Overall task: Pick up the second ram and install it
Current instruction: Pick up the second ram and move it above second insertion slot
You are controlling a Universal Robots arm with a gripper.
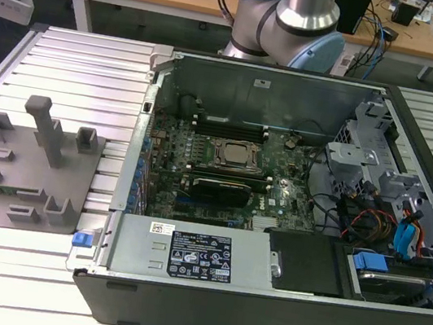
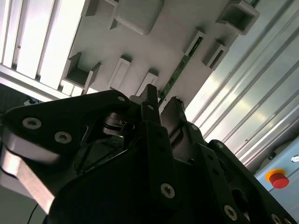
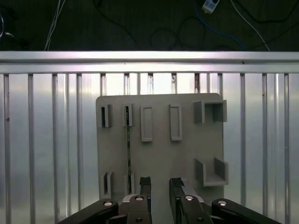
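The second ram (image 3: pixel 128 149) is a thin green stick standing on edge in the grey fixture tray (image 3: pixel 159 154), held between two small slotted blocks. In the second wrist view the ram (image 2: pixel 180 65) runs away from my fingertips across the tray (image 2: pixel 154 51). My gripper (image 3: pixel 160 186) hangs well above the tray, a little to one side of the stick, in both wrist views (image 2: pixel 162 100). Its two black fingers (image 3: pixel 145 186) stand apart with nothing between them. The open computer case (image 1: pixel 260 301) with the motherboard (image 1: pixel 232 165) sits on the exterior view's right.
The fixture tray (image 1: pixel 25 173) has upright posts (image 1: pixel 45 127) and several raised blocks. It rests on a ribbed aluminium table (image 1: pixel 83 67). Cables, drives and a power supply (image 1: pixel 193 258) fill the case. A red button (image 2: pixel 275 178) sits past the table's ribs.
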